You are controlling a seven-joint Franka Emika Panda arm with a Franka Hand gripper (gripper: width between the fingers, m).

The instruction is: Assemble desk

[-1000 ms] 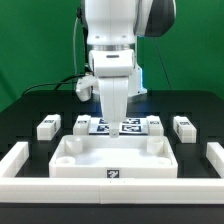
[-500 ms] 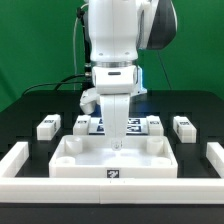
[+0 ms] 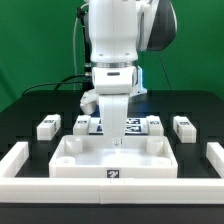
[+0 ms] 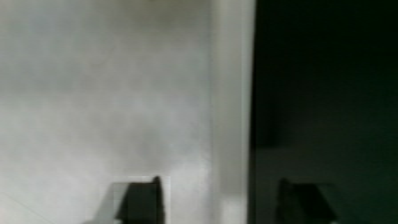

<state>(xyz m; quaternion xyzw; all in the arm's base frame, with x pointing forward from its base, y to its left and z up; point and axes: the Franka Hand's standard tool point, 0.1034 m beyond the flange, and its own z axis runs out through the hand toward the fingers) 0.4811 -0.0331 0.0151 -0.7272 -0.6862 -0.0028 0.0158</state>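
Honestly, barely begun — the desk top (image 3: 75,172) lies flat mid-scene, none of the block legs (image 3: 46,127) fitted, all loose behind it. My claw (image 3: 117,140) straddles its rear rim — clamped or not, I cannot tell.

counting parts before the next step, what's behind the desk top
A marker board with printed tags lies behind the desk top, flanked by four leg blocks, two each side. The tool and arm cover the board's middle, so anything there is hidden.
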